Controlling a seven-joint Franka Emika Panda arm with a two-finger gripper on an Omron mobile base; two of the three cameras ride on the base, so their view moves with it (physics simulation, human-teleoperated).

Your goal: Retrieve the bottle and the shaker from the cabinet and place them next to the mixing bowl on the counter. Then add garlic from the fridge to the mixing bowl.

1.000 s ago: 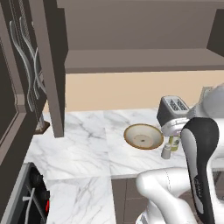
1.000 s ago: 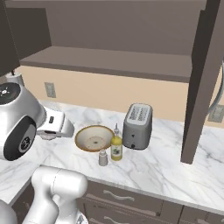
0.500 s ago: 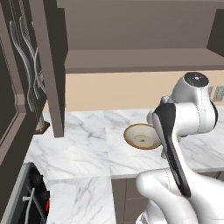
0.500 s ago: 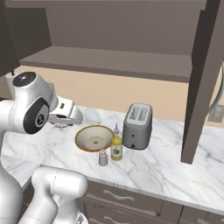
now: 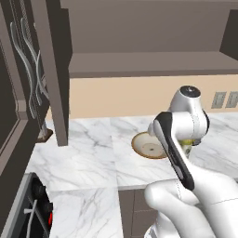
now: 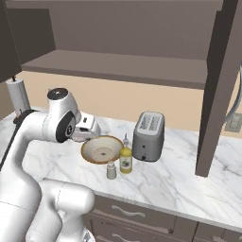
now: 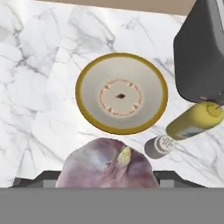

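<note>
Jaws clenched on a purplish garlic bulb, hanging above the marble bench at 6 o'clock of the mixing bowl in the hand view. Bowl empty, cream inside, dark centre spot. Shaker and bottle upright just beside the bowl's rim, at its 4 to 5 o'clock in the right base view, side by side and close together. Silver toaster at 3 o'clock of the bowl, behind the bottle. Cabinet open overhead, shelf bare.
</note>
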